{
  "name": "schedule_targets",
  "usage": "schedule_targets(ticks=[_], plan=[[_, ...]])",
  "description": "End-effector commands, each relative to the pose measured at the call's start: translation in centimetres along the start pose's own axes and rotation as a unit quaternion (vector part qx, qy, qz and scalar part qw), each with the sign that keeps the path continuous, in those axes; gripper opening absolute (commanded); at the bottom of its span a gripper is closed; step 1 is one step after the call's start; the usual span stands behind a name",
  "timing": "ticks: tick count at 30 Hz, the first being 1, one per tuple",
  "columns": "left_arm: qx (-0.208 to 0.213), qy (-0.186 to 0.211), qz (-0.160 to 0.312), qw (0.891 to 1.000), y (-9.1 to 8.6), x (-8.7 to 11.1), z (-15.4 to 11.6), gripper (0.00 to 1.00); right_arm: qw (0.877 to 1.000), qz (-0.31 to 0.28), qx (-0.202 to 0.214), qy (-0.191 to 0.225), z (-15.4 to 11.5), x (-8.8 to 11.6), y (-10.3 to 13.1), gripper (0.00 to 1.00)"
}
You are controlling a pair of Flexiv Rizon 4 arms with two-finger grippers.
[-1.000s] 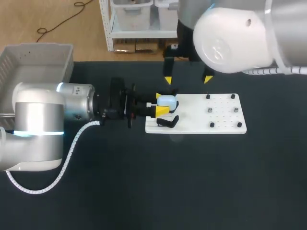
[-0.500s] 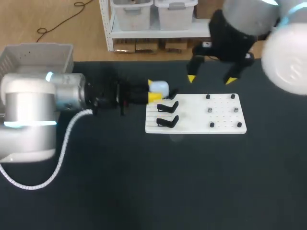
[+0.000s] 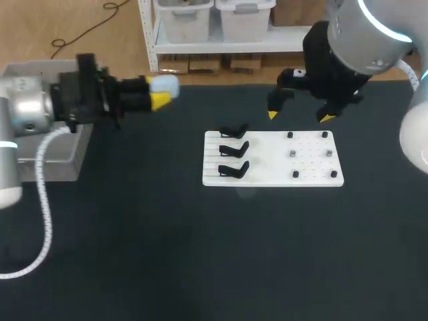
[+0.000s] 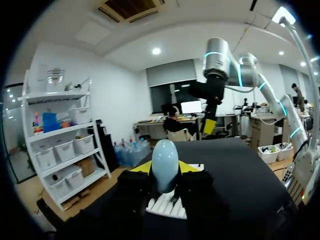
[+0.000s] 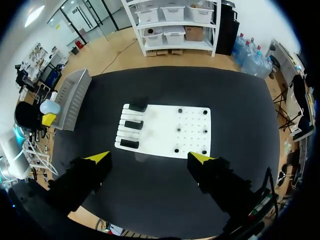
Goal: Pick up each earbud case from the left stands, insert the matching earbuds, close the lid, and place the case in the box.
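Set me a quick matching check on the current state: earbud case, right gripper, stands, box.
Things:
1. earbud case
2. right gripper
3. black stands
4. grey box

States:
A. empty, on the white board
B. open, over the board's far edge
C. at the table's left side
D. held between the fingers of the left gripper

Pairs: 1-D, 2-B, 3-A, 4-C

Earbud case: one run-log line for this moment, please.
left gripper: shut on earbud case, near box | right gripper: open, empty
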State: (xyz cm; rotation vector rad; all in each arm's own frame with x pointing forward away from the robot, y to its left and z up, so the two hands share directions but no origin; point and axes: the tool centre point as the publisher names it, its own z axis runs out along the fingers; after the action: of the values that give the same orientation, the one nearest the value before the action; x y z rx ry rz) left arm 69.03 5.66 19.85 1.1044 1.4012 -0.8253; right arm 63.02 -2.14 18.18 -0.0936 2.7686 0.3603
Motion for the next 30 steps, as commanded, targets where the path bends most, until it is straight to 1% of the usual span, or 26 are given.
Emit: schedule_targets(ticks=[1,2,3,5,7,8,9,11,12,14,18,20,23,28,30], plan=[[-0.141,0.035,-0.024,0.989,1.7,-0.2,-4.9,0.00,1.000,0.001,0.001,-0.027,0.0,0.3,-0.1,1.00],[-0.161,0.042,-0.030,0.986,2.5,0.2,-5.8,0.00,1.000,0.001,0.001,-0.027,0.0,0.3,-0.1,1.00],[-0.179,0.034,-0.048,0.982,3.2,0.6,-6.8,0.00,1.000,0.001,0.001,-0.027,0.0,0.3,-0.1,1.00],[-0.205,0.061,-0.047,0.976,4.4,1.3,-8.3,0.00,1.000,0.001,0.001,-0.027,0.0,0.3,-0.1,1.00],[-0.235,0.070,-0.061,0.967,5.5,2.1,-9.9,0.00,1.000,0.001,0.001,-0.027,0.0,0.3,-0.1,1.00],[-0.252,0.084,-0.059,0.962,6.0,2.6,-10.7,0.00,1.000,0.001,0.001,-0.027,0.0,0.3,-0.1,1.00],[-0.269,0.084,-0.067,0.957,6.4,2.9,-11.4,0.00,1.000,0.001,0.001,-0.027,0.0,0.3,-0.1,1.00],[-0.296,0.109,-0.062,0.947,7.4,3.6,-13.0,0.00,1.000,0.001,0.001,-0.027,0.0,0.3,-0.1,1.00],[-0.311,0.108,-0.069,0.942,7.9,3.9,-13.8,0.00,1.000,0.001,0.001,-0.027,0.0,0.3,-0.1,1.00],[-0.332,0.128,-0.070,0.932,8.9,4.7,-15.3,0.00,1.000,0.001,0.001,-0.027,0.0,0.3,-0.1,1.00],[-0.376,0.142,-0.080,0.912,10.5,5.9,-18.0,0.00,1.000,0.001,0.001,-0.027,0.0,0.3,-0.1,1.00],[-0.393,0.150,-0.085,0.903,11.5,6.7,-19.3,0.00,1.000,0.001,0.001,-0.027,0.0,0.3,-0.1,1.00],[-0.411,0.156,-0.095,0.893,12.5,7.8,-20.5,0.00,1.000,0.001,0.001,-0.027,0.0,0.3,-0.1,1.00],[-0.429,0.162,-0.108,0.882,14.3,9.9,-21.8,0.00,1.000,0.001,0.001,-0.027,0.0,0.3,-0.1,1.00],[-0.432,0.172,-0.111,0.878,14.7,10.7,-22.2,0.00,1.000,0.001,0.001,-0.027,0.0,0.3,-0.1,1.00]])
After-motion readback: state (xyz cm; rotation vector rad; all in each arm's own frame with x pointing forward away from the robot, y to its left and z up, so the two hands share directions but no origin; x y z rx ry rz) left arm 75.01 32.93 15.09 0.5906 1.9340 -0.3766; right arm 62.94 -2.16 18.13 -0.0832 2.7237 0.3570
